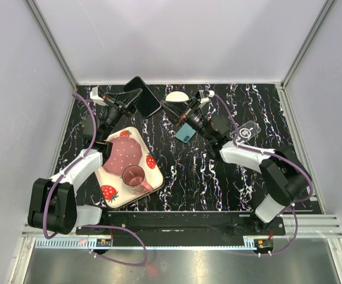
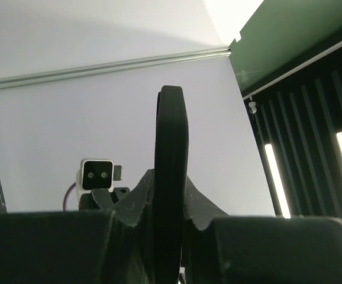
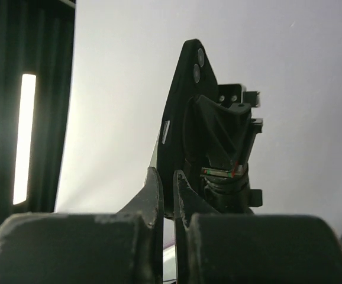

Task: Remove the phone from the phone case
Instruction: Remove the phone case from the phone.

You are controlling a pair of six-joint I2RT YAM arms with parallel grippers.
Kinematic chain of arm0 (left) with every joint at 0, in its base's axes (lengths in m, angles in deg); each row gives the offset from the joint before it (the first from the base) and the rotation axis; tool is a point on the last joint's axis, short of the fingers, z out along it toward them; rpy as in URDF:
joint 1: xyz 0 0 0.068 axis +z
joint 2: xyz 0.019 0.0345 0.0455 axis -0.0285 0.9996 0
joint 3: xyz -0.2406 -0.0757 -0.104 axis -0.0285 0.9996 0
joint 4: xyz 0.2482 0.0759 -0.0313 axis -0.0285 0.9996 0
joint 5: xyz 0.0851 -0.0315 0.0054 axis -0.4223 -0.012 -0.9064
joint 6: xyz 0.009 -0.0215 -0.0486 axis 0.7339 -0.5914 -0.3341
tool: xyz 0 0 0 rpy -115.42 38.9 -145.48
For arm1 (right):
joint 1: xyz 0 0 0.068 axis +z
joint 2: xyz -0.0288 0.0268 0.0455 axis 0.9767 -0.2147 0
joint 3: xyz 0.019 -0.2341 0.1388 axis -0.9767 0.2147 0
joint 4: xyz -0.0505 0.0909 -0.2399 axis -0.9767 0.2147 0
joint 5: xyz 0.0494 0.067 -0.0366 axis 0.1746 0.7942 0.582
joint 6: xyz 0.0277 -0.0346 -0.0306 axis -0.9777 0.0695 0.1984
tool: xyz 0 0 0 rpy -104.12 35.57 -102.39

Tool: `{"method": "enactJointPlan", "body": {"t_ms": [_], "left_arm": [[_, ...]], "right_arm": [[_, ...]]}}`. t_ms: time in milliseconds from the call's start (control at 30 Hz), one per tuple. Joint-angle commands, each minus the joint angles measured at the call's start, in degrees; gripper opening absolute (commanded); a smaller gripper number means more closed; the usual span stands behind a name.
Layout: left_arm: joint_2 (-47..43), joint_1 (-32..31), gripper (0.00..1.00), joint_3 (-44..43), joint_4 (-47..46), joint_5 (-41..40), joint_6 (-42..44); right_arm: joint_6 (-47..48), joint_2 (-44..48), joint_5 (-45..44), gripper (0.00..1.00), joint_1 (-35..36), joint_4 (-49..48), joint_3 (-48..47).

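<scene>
The black marbled table (image 1: pixel 218 183) carries a strawberry-patterned tray (image 1: pixel 109 190) and a flat teal item (image 1: pixel 186 134).

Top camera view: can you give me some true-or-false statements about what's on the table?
The left gripper grips the black slab-shaped phone. True.
The pink cup is stacked on the phone. False: it stands on the square strawberry-patterned tray.
The pink spotted plate shares that tray. True.
The tray lies on the right arm's side. False: it lies beside the left arm.
</scene>
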Motion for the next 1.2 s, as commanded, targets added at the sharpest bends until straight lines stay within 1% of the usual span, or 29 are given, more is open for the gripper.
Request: {"method": "enactJointPlan", "body": {"t_ms": [0, 67, 167, 200, 400, 433, 467, 533, 567, 667, 867, 933, 1100, 1167], "left_arm": [[-3.7, -2.5, 0.00, -8.1, -38.2, -7.3, -20.4], [-3.7, -2.5, 0.00, -8.2, -38.3, -7.4, -20.4], [-3.7, -2.5, 0.00, -8.1, -38.3, -7.5, -20.2], [-3.7, -2.5, 0.00, -8.1, -38.3, -7.3, -20.1], [-2.8, -2.5, 0.00, -8.7, -38.3, -7.1, -19.7], [-2.6, -2.5, 0.00, -8.7, -38.3, -6.8, -19.7], [-2.5, -2.5, 0.00, -8.7, -38.3, -6.5, -19.6], [-2.1, -2.5, 0.00, -9.5, -37.6, -4.7, -19.6], [-1.9, -2.6, 0.00, -9.6, -37.4, -4.2, -19.6], [-1.7, -3.0, 0.00, -8.4, -37.3, -2.7, -19.5], [-1.6, -3.5, 0.00, -5.3, -38.3, 0.5, -19.1], [-1.6, -3.5, 0.00, -3.6, -38.3, 3.0, -18.2], [-0.7, -4.2, 0.00, 2.9, -39.9, 5.0, -17.1], [-0.5, -5.1, 0.00, 3.7, -39.8, 5.9, -16.6]], "right_arm": [[16.7, -4.4, 9.4, 0.00, 3.1, 46.1, 2.1], [18.2, -4.3, 9.1, 0.01, 3.1, 48.7, 1.7], [18.6, -4.3, 9.1, 0.07, 3.2, 50.4, 2.2], [18.6, -4.2, 9.2, 0.11, 3.3, 50.8, 2.6], [19.4, -3.6, 10.5, 0.23, 3.6, 50.3, 3.5], [19.5, -3.4, 11.2, 0.27, 3.5, 49.9, 3.4], [19.8, -3.4, 11.7, 0.30, 3.5, 49.4, 2.9], [19.7, -3.2, 13.1, 0.32, 3.5, 48.1, 2.4], [19.2, -2.9, 13.4, 0.33, 3.5, 45.6, 2.4], [18.8, -2.3, 15.3, 0.34, 3.3, 43.7, 0.1], [19.1, -1.2, 17.9, 0.35, 2.2, 43.7, -4.8], [19.1, -1.2, 18.1, 0.36, 1.7, 43.5, -5.6], [18.7, -2.5, 19.1, 0.35, 0.4, 42.7, -8.8], [18.3, -3.3, 19.6, 0.35, 0.4, 42.0, -10.6]]}}
